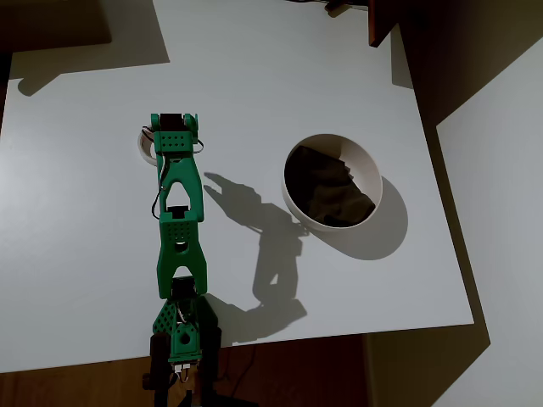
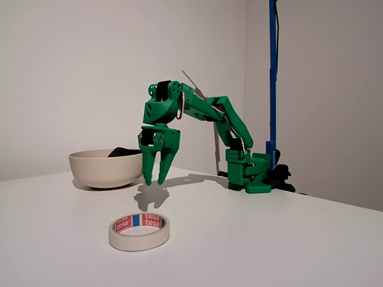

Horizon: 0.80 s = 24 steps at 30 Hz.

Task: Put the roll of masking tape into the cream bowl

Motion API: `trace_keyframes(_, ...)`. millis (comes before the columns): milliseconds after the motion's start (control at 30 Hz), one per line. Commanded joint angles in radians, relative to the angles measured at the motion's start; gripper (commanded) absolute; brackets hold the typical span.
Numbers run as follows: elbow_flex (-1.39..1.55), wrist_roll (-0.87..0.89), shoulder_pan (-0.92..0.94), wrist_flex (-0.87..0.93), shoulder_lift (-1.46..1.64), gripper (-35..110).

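Fixed view, cream masking tape ring [image 2: 139, 231] lying flat, red-blue label inside core, jaws slightly spread, empty

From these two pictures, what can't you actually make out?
- Roll of masking tape, overhead view: mostly hidden under the green arm.
- Gripper, fixed view: fingertips close together; open or shut unclear.
- Cream bowl, fixed view: its wall hides the inside; the dark thing within is unidentifiable.

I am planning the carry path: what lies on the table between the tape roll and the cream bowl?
Only bare white table lies between the small cream-white masking tape roll and the round cream bowl, in the fixed view.
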Motion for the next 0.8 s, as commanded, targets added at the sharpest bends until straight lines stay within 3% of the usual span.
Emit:
trace_keyframes(0, -0.078, 0.014, -0.014, 0.025, 0.048, 22)
trace_keyframes(467, -0.101, 0.055, -0.098, 0.058, 0.015, 21)
trace_keyframes(767, -0.101, 0.031, -0.009, 0.038, -0.028, 21)
